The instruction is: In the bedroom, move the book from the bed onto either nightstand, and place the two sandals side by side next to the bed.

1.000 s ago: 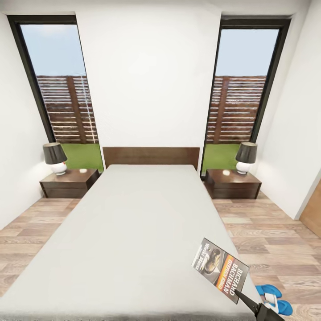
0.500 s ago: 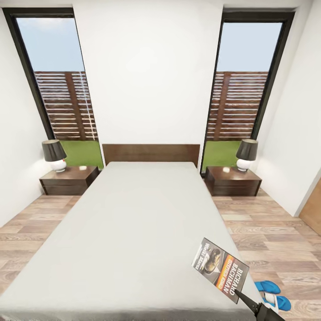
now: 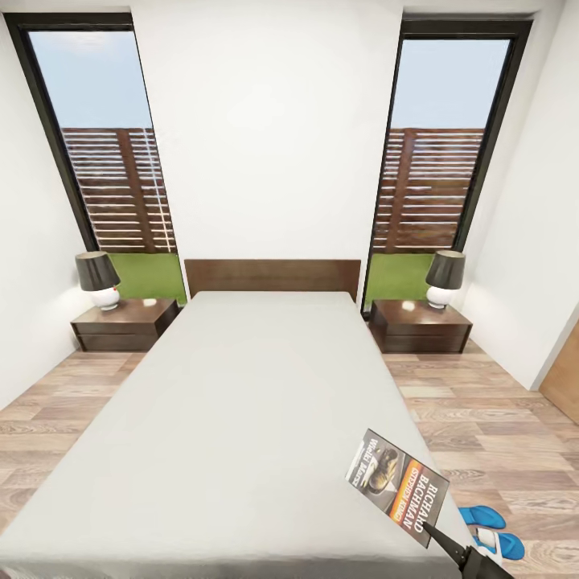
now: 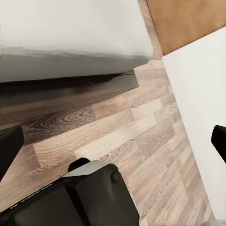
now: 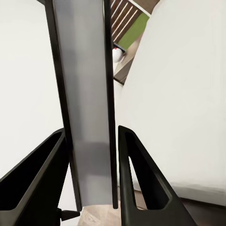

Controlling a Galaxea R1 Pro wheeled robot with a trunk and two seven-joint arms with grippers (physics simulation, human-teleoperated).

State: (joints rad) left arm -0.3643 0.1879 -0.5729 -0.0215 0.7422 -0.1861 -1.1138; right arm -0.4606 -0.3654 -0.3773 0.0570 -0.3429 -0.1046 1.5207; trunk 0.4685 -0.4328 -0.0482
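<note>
We saw our right gripper (image 5: 92, 169) clamped on the small dark paperback book with an orange band (image 3: 397, 486), holding it above the near right corner of the large grey-mattressed, dark-framed bed (image 3: 241, 418). The two bright blue flip-flop sandals (image 3: 492, 529) lay on the wood-plank floor just beside that gripper. Our left gripper (image 4: 113, 146) hung spread wide near the bed's frame.
</note>
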